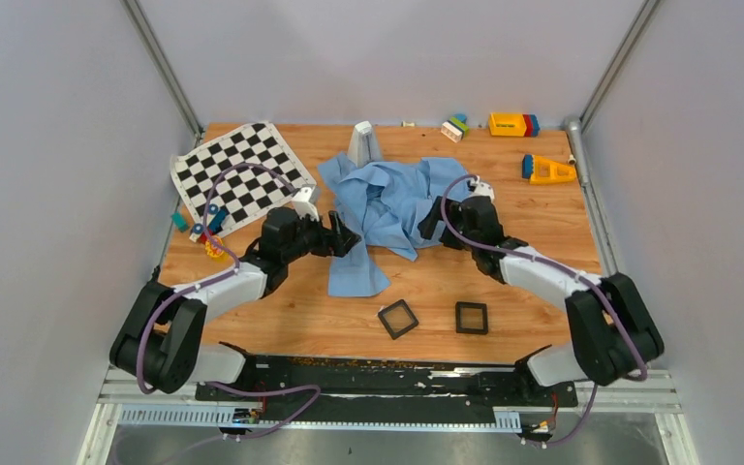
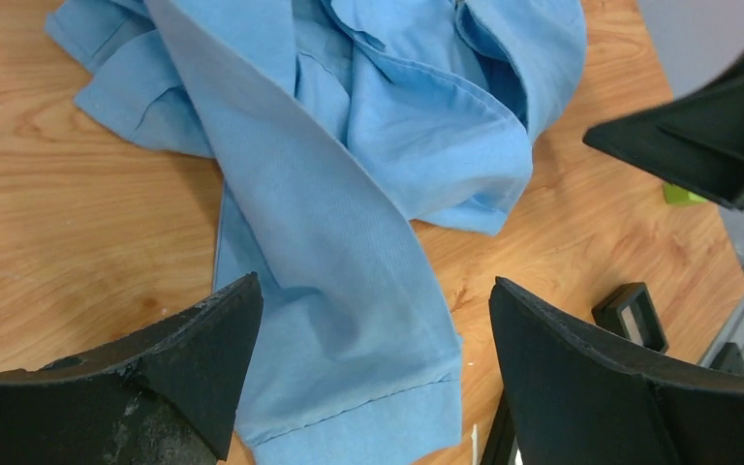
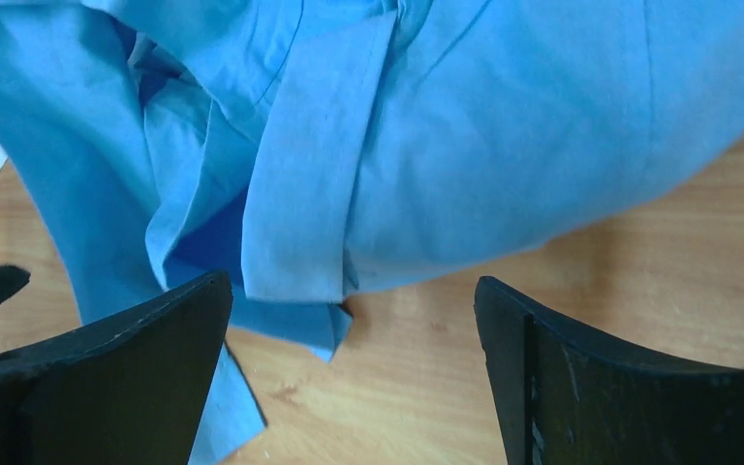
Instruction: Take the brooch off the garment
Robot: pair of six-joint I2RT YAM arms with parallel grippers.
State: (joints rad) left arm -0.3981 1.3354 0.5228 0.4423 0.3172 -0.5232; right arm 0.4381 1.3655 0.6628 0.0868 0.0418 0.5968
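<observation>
Garment (image 1: 387, 199): light blue shirt, crumpled, lying mid-bench toward the back, with one sleeve trailing toward the near edge. Brooch: I cannot make it out in any view, as the folds cover much of the cloth. My left end effector (image 1: 349, 237) sits at the garment's left edge with fingers spread and nothing between them. From the left wrist the long sleeve runs down through the gap, ending in what looks like a cuff (image 2: 368, 426); I cannot tell whether my fingers touch the cloth. My right end effector (image 1: 431, 221) is at the garment's right edge, also spread wide and empty. From the right wrist a folded band of fabric (image 3: 310, 174) hangs toward the gap, with bare wood of the bench (image 3: 562, 291) below it. Other items: a black-and-white checkerboard (image 1: 242, 172) at back left, its corner just beside the garment. Two black square frames (image 1: 398, 319) lie near the front, apart from the cloth. A yellow block (image 1: 510, 124) sits at the back right, with a dark marking on top too small to read. An orange wedge (image 1: 550, 171) lies near the right wall. No legible writing on the garment.
</observation>
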